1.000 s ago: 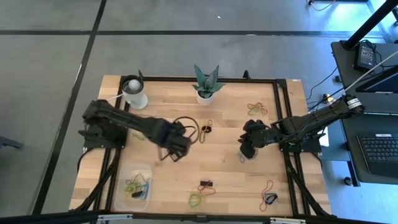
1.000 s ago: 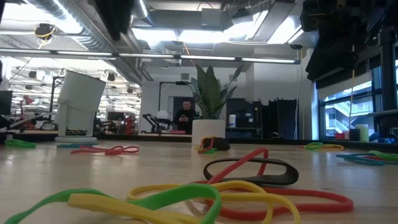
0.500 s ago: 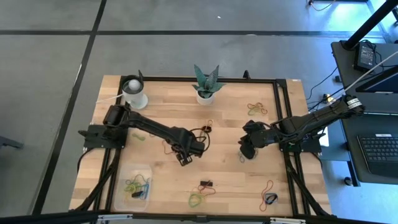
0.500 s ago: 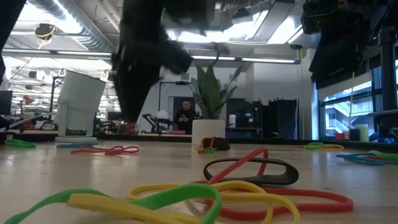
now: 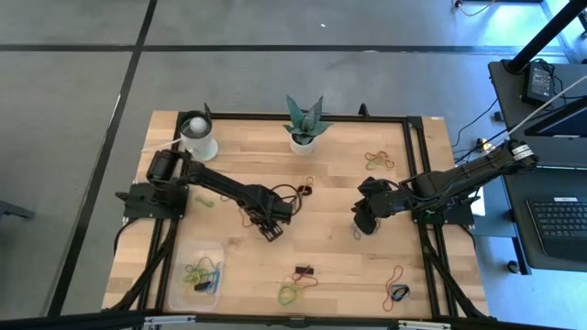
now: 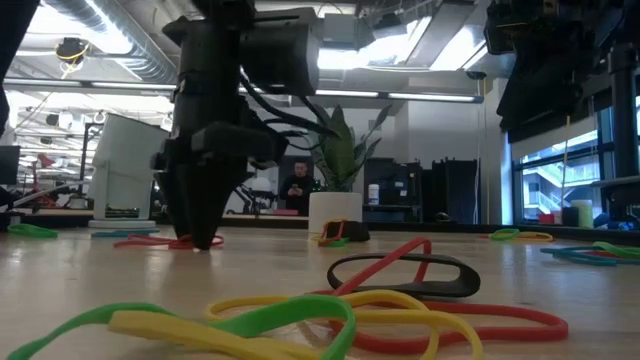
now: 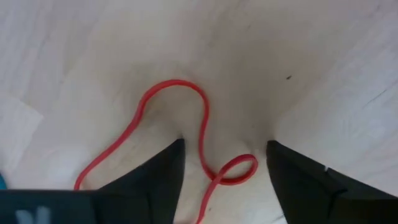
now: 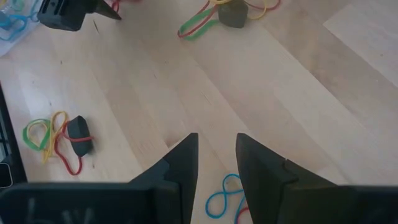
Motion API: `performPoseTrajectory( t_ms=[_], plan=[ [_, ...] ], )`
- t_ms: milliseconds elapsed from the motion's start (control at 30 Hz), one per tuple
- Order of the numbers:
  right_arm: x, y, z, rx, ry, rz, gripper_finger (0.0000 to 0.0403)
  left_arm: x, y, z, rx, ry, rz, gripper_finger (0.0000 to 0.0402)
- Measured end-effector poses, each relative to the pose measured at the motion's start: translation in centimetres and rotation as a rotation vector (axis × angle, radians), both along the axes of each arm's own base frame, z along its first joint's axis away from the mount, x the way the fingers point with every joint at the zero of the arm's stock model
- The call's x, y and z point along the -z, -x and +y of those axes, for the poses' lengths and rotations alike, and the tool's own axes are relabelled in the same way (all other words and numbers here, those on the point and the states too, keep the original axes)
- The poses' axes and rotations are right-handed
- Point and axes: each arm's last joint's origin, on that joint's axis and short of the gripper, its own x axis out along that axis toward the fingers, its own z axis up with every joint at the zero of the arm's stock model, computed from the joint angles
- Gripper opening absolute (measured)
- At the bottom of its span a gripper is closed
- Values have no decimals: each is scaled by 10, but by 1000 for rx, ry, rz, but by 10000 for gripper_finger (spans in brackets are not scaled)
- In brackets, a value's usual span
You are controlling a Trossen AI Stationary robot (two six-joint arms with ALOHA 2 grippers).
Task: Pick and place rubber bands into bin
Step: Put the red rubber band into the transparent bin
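Note:
My left gripper (image 7: 225,146) points straight down with its tips at the table top (image 6: 200,240), open. A red rubber band (image 7: 202,134) lies flat on the wood and runs between the two fingers; its small end loop (image 7: 239,171) sits in the gap. The high view places this gripper (image 5: 269,229) at the table's middle. The clear bin (image 5: 202,270) stands at the near left with several bands in it. My right gripper (image 8: 216,146) hangs open above a blue band (image 8: 221,193) at the right (image 5: 365,220).
More bands lie at the far right (image 5: 378,160), by a black block near the plant (image 5: 305,188), and at the near edge (image 5: 292,293) (image 5: 396,291). A white cup (image 5: 197,136) and a plant pot (image 5: 304,128) stand at the far edge. A person (image 6: 297,185) sits in the room beyond.
My left gripper has come down from well above the table to the table top, drifting a little toward the right and near edges, and now stands astride the red band. The right arm and the bands have kept still.

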Motion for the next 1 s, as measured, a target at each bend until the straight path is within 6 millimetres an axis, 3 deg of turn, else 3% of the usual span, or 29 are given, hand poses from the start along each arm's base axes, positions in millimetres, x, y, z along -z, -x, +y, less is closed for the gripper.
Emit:
performPoseTrajectory(
  t_ms=[133,300,500,600,767,867,1000],
  plan=[
    [0,0,0,-2,3,0,112,1,3,1,-9,-6,26,148],
    [0,0,0,-6,6,1,112,2,5,1,-33,-19,47,22],
    [0,0,0,-24,21,3,112,-17,13,-5,-67,-20,126,3],
    [0,0,0,-33,29,6,112,-52,11,-16,-73,-20,48,3],
    [1,0,0,-64,53,11,112,-103,25,-37,-34,-18,16,3],
    [2,-1,0,-85,71,19,112,-139,40,-51,-57,-3,-5,3],
    [4,-2,1,-96,82,31,112,-171,56,-73,-117,3,-4,3]
  ],
)
